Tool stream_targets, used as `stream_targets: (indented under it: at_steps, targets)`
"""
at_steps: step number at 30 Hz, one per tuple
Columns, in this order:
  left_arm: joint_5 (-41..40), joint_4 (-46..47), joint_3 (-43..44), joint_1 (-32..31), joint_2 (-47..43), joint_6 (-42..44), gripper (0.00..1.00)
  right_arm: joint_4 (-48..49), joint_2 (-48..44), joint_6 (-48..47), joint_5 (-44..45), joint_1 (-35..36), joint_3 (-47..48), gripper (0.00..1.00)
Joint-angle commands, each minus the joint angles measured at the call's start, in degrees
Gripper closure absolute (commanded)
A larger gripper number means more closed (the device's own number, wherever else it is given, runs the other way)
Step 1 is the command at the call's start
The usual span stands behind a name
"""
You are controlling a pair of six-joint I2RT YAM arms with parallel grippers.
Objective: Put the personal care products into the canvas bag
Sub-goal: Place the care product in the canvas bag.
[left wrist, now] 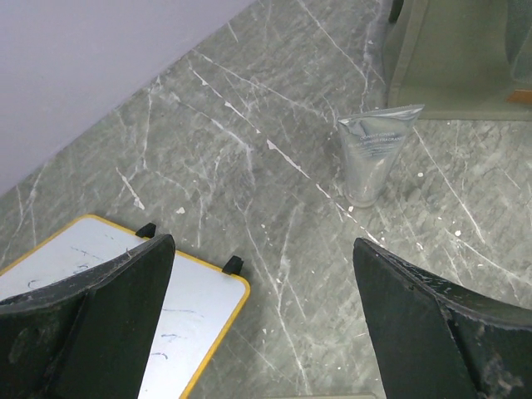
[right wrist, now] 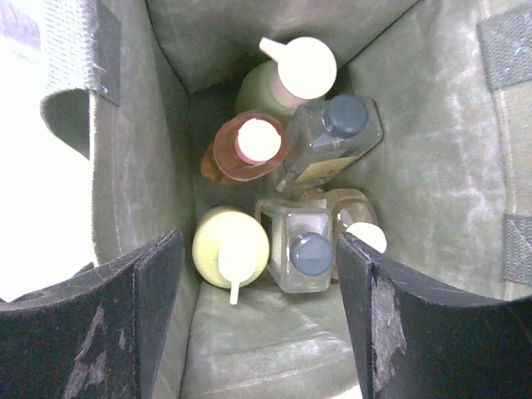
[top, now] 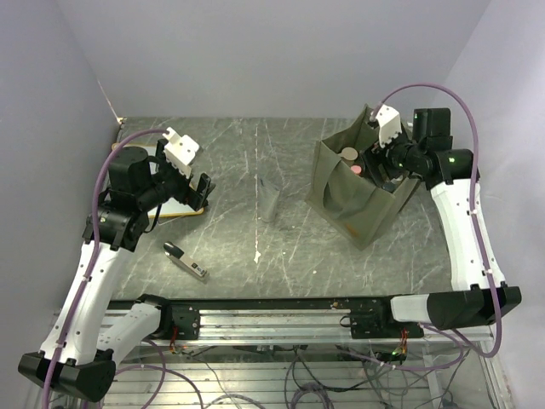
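Task is nearly done, as I judge it. The bag (top: 358,194) stands on the right side of the table (top: 230,162), mouth open. In the right wrist view six bottles (right wrist: 309,253) stand upright inside, close together on the bottom: two pale yellow-green w/ white pumps, one orange w/ pink cap, two clear w/ dark caps, one amber w/ white cap. The right gripper (right wrist: 259,249) hangs over the bag mouth, fingers apart & nothing between them, so it holds nothing.

What is left: one item, the grey tube (left wrist: 376,154). It stands upright on the table, wide end up, near the bag's left side but not touching, approx. between the two arms. The left gripper (left wrist: 262,266) is wide open & empty, above the board (left wrist: 195,312); the tube is in front of it, well apart. Prob. the left arm is the one to take the tube. The gadget (top: 186,261) is no part of the task.
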Motion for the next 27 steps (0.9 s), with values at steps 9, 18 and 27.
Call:
stream_targets:
  at_steps: [9,18,27]
  targets:
    - [-2.94,0.76,-0.13,0.58,-0.78,-1.53,0.01,5.87,-1.8,3.31,-9.84,1.19,4.48,0.27]
    - [-4.98,0.61,0.22,0.58,-0.53,-1.98,0.01,8.45,0.55,3.38,-8.75,12.2,5.67,0.27]
    - [-8.58,1.91,-0.85,0.92,-1.18,-2.81,0.01,9.1,1.34,-0.42,-11.85,19.78,7.37,0.27]
